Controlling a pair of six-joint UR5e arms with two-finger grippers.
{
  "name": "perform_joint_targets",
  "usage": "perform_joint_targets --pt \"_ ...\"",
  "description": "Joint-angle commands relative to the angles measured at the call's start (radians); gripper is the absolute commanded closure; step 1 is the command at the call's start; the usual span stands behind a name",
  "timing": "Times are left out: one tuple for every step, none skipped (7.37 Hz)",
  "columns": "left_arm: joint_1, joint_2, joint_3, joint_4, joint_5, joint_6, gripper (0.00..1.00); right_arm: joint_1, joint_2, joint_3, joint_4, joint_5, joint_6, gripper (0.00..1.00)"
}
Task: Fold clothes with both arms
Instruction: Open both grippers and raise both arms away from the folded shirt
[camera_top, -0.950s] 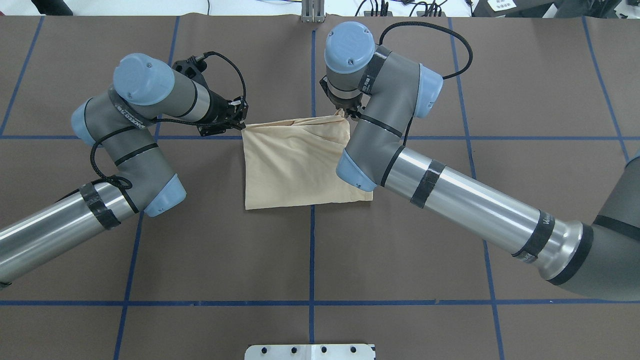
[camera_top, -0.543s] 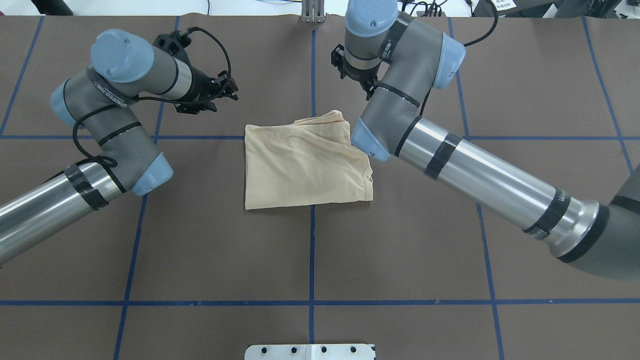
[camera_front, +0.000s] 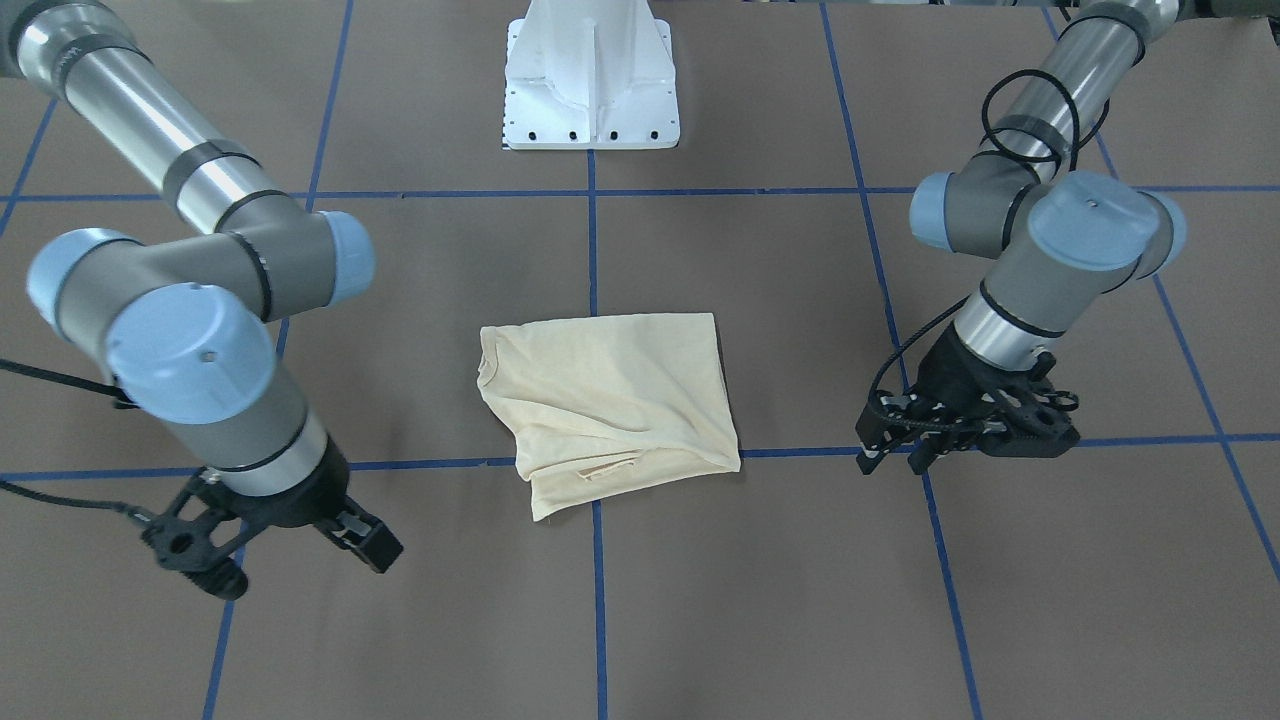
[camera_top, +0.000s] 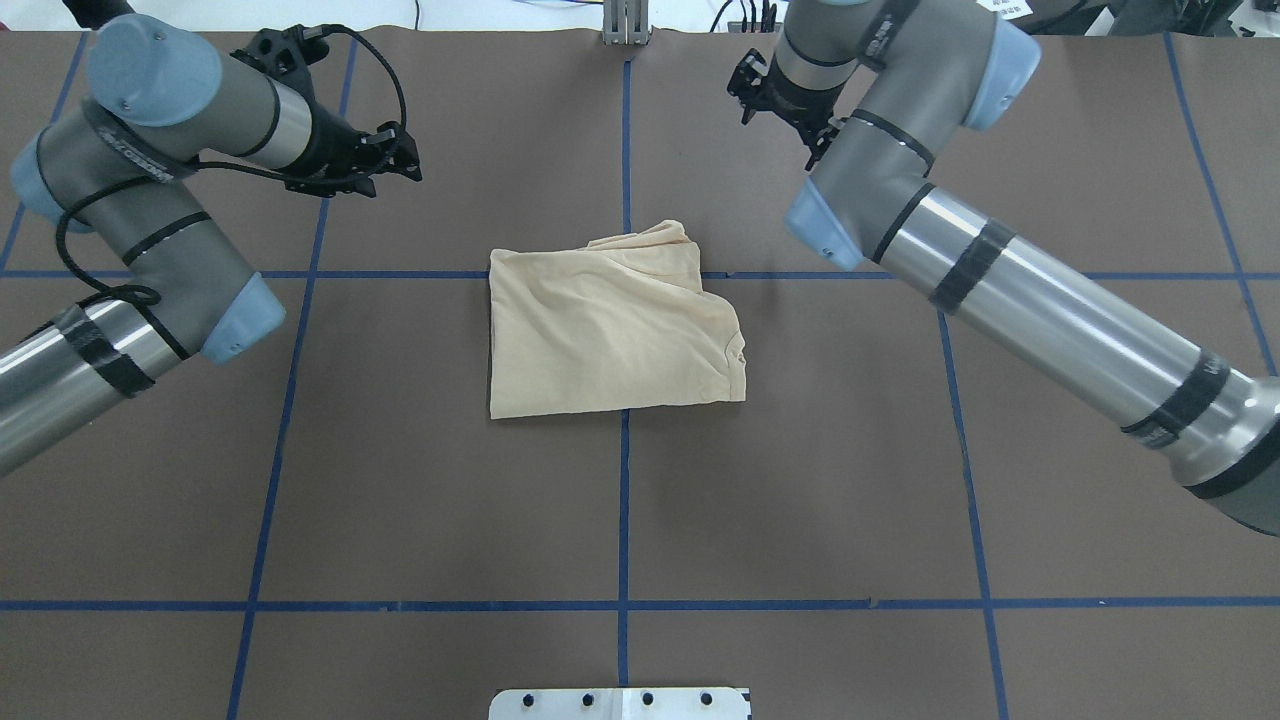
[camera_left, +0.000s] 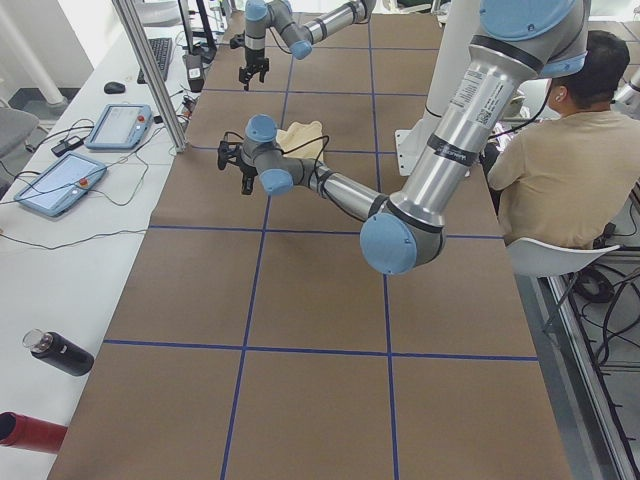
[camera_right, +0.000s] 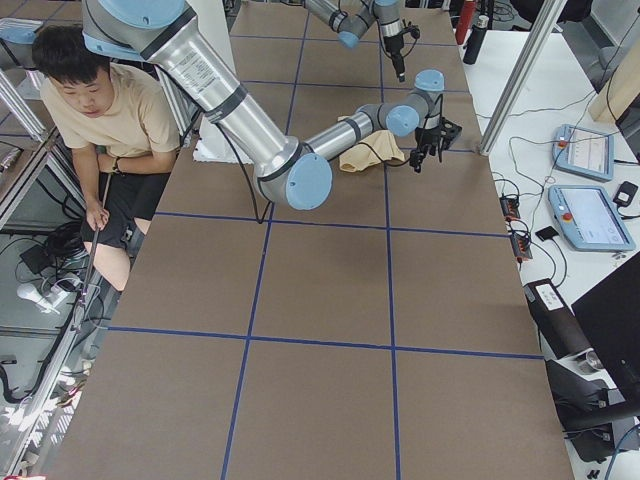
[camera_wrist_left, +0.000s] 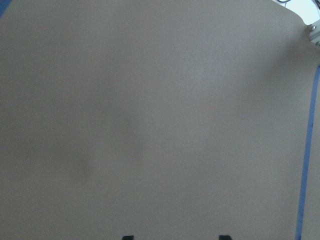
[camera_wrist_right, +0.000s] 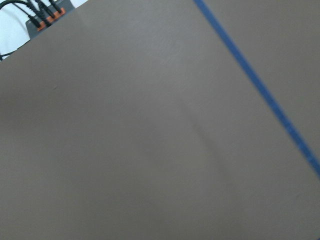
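Note:
The cream-yellow shirt (camera_top: 610, 330) lies folded into a rough rectangle at the table's middle, and it also shows in the front view (camera_front: 610, 400). Its print is hidden. My left gripper (camera_top: 405, 162) hangs open and empty above bare table, to the far left of the shirt; in the front view (camera_front: 895, 455) it is at the right. My right gripper (camera_top: 745, 92) is off the shirt, to its far right, and looks open and empty; in the front view (camera_front: 365, 550) it is at the lower left. Both wrist views show mostly brown table.
The white pedestal base (camera_front: 592, 90) stands at the robot's edge. Blue tape lines (camera_top: 624, 500) grid the brown table. A seated operator (camera_left: 570, 150) is beside the robot. Control tablets (camera_left: 60, 185) and bottles (camera_left: 60, 352) lie on the side bench.
My right gripper let go of the shirt's far right corner, which dropped onto the fold. Both arms moved outward and farther away from the shirt.

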Motion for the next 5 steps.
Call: perform_joint_targets --pt "-0.120 0.119 -0.080 0.004 -0.096 0.253 0.31 0.152 -0.184 0.111 -0.001 0.123 -0.304 0.00" --pt "-0.189 0.181 -0.095 0.004 -0.133 0.398 0.31 0.205 -0.258 0.155 -0.006 0.154 -0.432 0.00" --pt "-0.253 0.242 -0.105 0.006 -0.138 0.571 0.31 0.264 -0.334 0.195 -0.006 0.200 -0.545 0.00" --pt "-0.310 0.290 -0.105 0.006 -0.140 0.706 0.31 0.331 -0.419 0.231 -0.008 0.246 -0.652 0.00" --pt "-0.371 0.327 -0.102 0.009 -0.152 0.808 0.31 0.400 -0.527 0.284 -0.008 0.263 -0.790 0.00"
